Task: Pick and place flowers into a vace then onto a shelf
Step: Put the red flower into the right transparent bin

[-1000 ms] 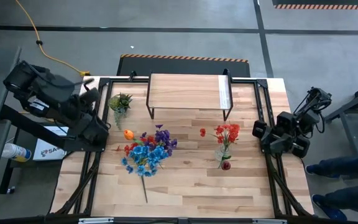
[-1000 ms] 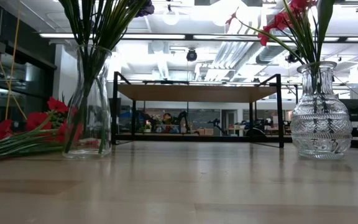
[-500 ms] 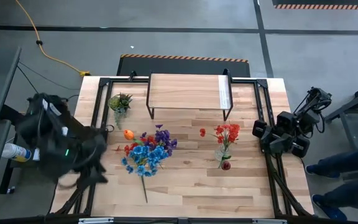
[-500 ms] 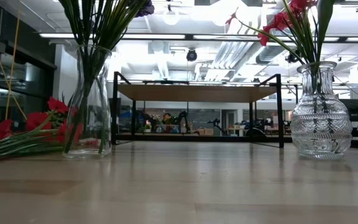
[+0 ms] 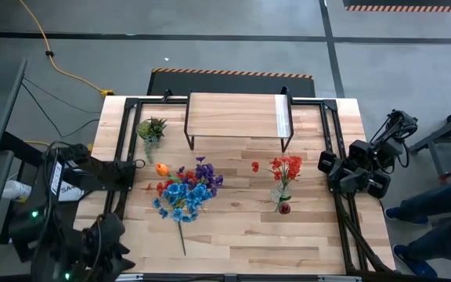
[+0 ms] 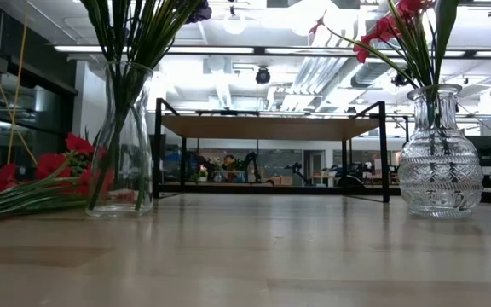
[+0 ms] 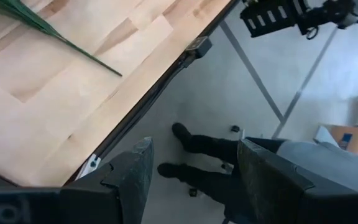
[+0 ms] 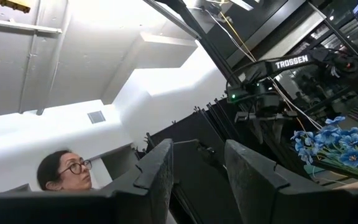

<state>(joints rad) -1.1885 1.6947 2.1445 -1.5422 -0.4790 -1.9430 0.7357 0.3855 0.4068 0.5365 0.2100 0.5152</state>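
Flowers (image 5: 185, 192) lie bunched on the table (image 5: 233, 243), left of middle, in front of the shelf (image 5: 237, 115); red ones stand in a vase (image 5: 283, 196) to the right. Left gripper (image 7: 191, 180) hangs off the table's near left corner, jaws apart, empty. Right gripper (image 8: 197, 168) hovers above the table's right side, jaws parted, holding nothing.
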